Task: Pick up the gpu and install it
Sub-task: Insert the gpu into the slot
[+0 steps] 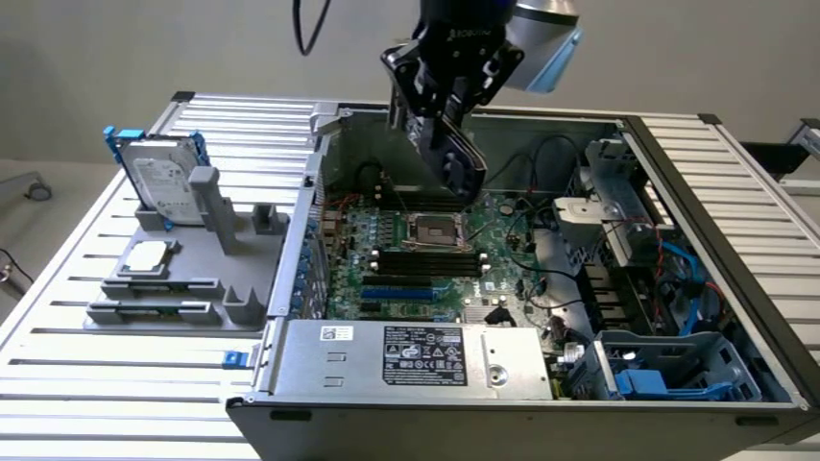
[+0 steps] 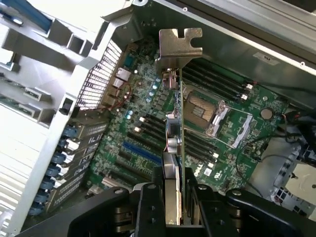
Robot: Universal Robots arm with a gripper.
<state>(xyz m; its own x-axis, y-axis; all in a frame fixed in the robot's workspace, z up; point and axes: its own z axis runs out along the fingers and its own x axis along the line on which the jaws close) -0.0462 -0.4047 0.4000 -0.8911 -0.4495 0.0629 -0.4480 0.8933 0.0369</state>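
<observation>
jaws tight on the gpu, edge-on over the motherboard with white "dell" lettering

In the exterior view, bright even light falls from above onto the ribbed surface, whose slats glare almost white at the exterior view's left and right, while the inside of the computer case lies dimmer, with shade under its far wall. In the wrist view the surface beyond the case is washed out to plain white, the silver bracket of the gpu shines pale, and the hand gripping it is a dark, nearly featureless mass against the well-lit motherboard.
</observation>
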